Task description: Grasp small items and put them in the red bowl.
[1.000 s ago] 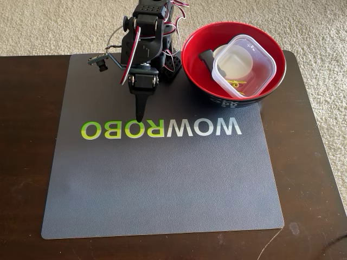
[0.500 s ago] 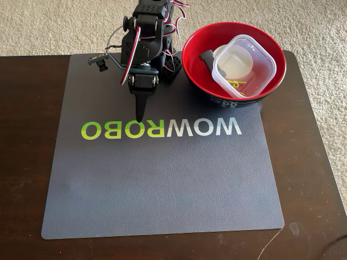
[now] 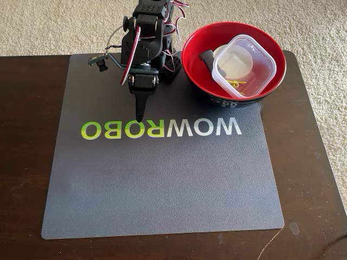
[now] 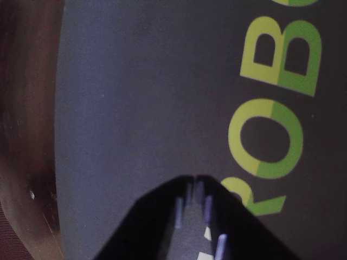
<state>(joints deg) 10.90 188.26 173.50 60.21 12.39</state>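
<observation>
I see the red bowl [image 3: 234, 64] at the top right of the mat in the fixed view, its rim hanging partly over the mat's top edge. It's glossy red inside and black outside, with white markings low on the near wall that I can't read. Everything small is inside it. The clear square container [image 3: 245, 65] sits tilted in the bowl. The yellow-green paper clips [image 3: 235, 83] are at its near corner. The white round dish [image 3: 225, 54] is partly under or behind the container; I can't tell which. The black bone-shaped piece [image 3: 206, 57] lies against the left inner wall of the bowl.

The gripper [image 3: 140, 116] is well left of the bowl, pointing down at the mat [image 3: 162, 184] just above the second "O" of the print. The fingers are pressed together with nothing between them. The wrist view confirms it: the tips [image 4: 193, 184] meet with only a thin seam.

The wrist view shows none of the bowl or items, only mat, lettering and a strip of the dark wood table [image 4: 27, 135] on its left. The fixed view alone shows the bowl, the arm base and the beige carpet [image 3: 54, 27] around the table.

Mat print reads "WOWROBO", upside down in the fixed view: "WOWR" white, "OBO" green. The wrist view catches "ROB" sideways in yellow-green.
</observation>
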